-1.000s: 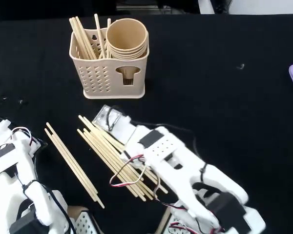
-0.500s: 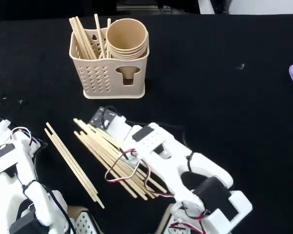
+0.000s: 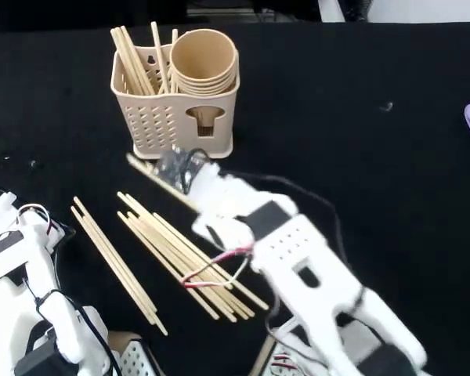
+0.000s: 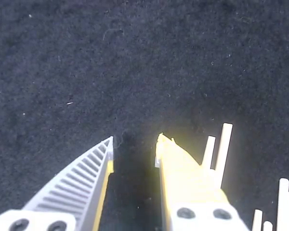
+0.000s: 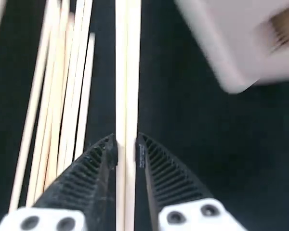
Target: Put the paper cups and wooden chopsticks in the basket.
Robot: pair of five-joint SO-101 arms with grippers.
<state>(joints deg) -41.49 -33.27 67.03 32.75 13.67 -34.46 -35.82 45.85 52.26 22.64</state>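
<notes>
Right gripper (image 5: 126,144) clamped on a chopstick pair (image 5: 127,72), just in front of the basket (image 3: 176,125).
The fingers (image 5: 94,168) pinch two sticks that run straight out along the gripper's own line, low and nearly flat, with their far tips past the basket's front corner. The basket stands just beyond, with sticks upright in one compartment and cups (image 3: 204,59) stacked in the other. The pair likely needs tipping upright first. Loose chopsticks (image 3: 180,251) lie on the cloth (image 3: 360,157) nearer the arms. The left gripper (image 4: 134,147) is farther off, its jaws apart and holding nothing.
</notes>
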